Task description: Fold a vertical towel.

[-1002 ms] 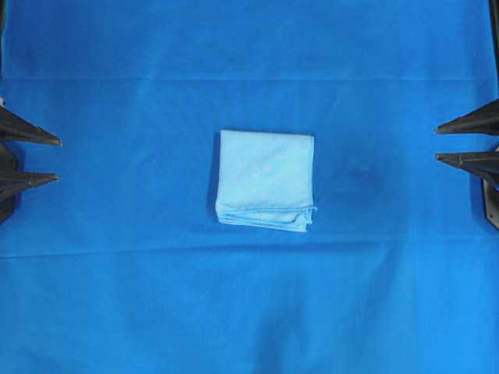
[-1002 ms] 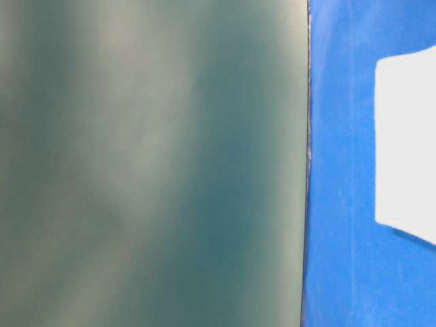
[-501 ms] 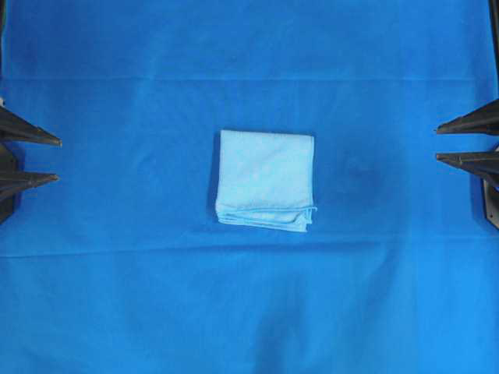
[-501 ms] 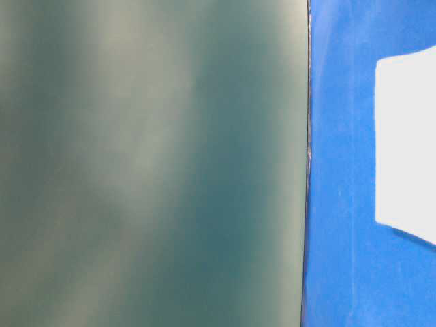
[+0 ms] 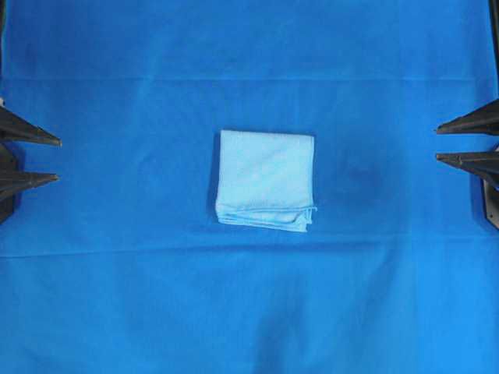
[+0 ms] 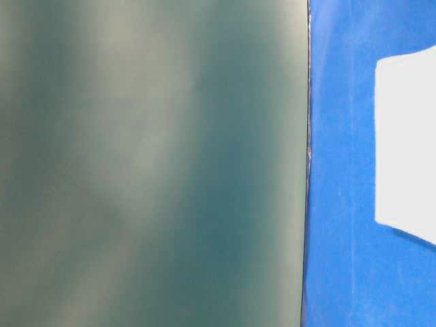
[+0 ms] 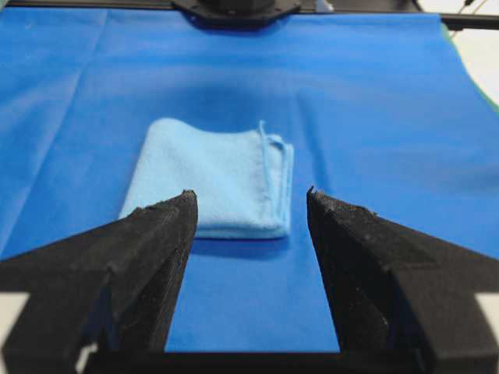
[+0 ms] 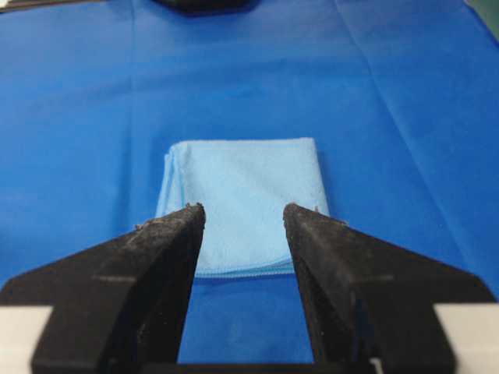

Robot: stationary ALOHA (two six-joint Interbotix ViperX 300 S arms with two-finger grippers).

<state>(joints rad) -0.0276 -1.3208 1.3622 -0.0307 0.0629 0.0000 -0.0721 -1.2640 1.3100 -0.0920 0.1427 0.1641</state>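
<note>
Overhead: the towel (image 5: pixel 266 180) lies folded at frame centre on the blue table covering (image 5: pixel 249 312), well apart from both spread grippers. Left gripper (image 7: pixel 248 204) holds nothing; right gripper (image 8: pixel 244 212) likewise. It looks soft, light, floppy; pinch the layered stitched edge.

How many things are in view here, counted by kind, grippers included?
Light sky-blue folded microfibre towel: 1
Royal-blue table covering: 1
Black grippers, left gripper and right gripper, both open and empty: 2
Total: 4
</note>
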